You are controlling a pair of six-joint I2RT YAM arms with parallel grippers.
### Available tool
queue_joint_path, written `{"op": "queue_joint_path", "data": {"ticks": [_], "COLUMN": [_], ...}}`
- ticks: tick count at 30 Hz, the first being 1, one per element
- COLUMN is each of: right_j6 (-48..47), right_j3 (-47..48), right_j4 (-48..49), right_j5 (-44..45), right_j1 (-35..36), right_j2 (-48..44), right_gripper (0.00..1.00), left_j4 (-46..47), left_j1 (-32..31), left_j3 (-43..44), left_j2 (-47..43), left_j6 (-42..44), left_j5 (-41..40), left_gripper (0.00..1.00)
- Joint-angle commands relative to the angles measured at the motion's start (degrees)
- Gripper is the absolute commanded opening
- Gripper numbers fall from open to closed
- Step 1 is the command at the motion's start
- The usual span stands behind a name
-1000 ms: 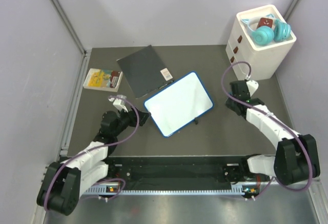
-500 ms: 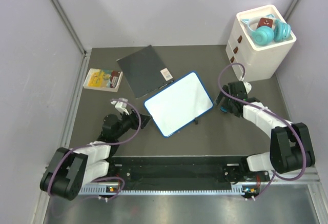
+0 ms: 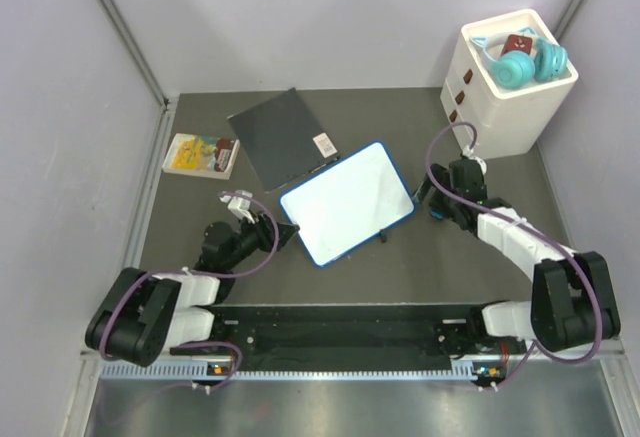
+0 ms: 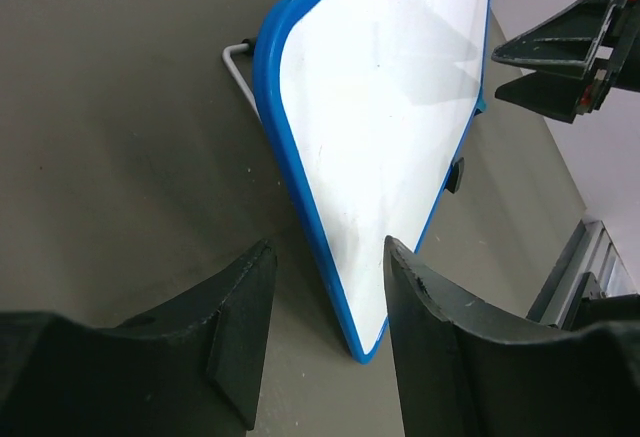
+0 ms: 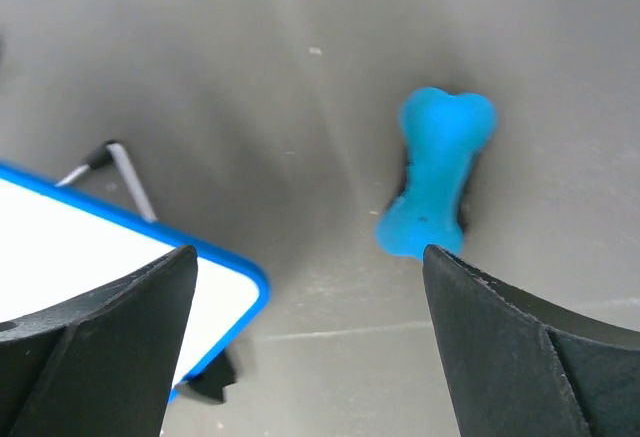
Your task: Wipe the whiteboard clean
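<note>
The whiteboard (image 3: 348, 202) lies tilted at the middle of the dark table, blue-framed, its face white and free of marks. In the left wrist view the whiteboard (image 4: 390, 127) points its near corner between my left gripper's fingers. My left gripper (image 3: 285, 229) (image 4: 325, 257) is open at that corner, and its pads do not touch the frame. My right gripper (image 3: 432, 202) (image 5: 310, 257) hangs wide open over bare table just off the whiteboard's right corner (image 5: 100, 247). A small blue bone-shaped eraser (image 5: 435, 172) lies on the table beside its right finger, free of the jaws.
A dark grey sheet (image 3: 280, 135) lies behind the board, close to its far edge. A yellow packet (image 3: 200, 154) sits at the left. A white drawer box (image 3: 505, 107) holding teal headphones (image 3: 520, 62) stands at the back right. Walls close both sides.
My right gripper swung down and left toward the board's right corner and opened, and the blue eraser now lies beside it. My left arm shifted slightly and its jaws narrowed.
</note>
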Motion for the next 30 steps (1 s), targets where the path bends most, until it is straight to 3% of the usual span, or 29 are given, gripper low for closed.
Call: {"op": "queue_joint_path", "data": {"ticks": [1, 7, 15, 21, 30], "right_j6": [-1.95, -2.03, -3.35, -4.49, -4.93], "right_j3": [-1.32, -3.43, -4.57, -6.15, -5.98], "right_j4": [5.39, 8.28, 15.14, 19.96, 21.82], "right_j5": [-2.50, -4.07, -14.35, -16.82, -19.37], "right_j1": [-0.08, -0.08, 0.27, 1.68, 2.65], "right_j2": [-4.05, -7.31, -4.15, -3.88, -0.63], "right_gripper": [0.90, 0.82, 0.71, 0.71, 0.70], "left_j4": [5.01, 5.89, 11.33, 14.51, 8.18], "left_j1": [-0.30, -0.56, -1.53, -1.79, -1.79], "left_j3": [1.26, 1.79, 2.58, 2.76, 4.86], "left_j2": [0.98, 2.56, 8.00, 11.00, 8.71], "left_j6": [-0.08, -0.16, -0.95, -1.66, 0.80], "left_j5": [1.18, 1.09, 1.62, 1.97, 1.36], "left_gripper": [0.51, 0.47, 0.46, 0.39, 0.30]}}
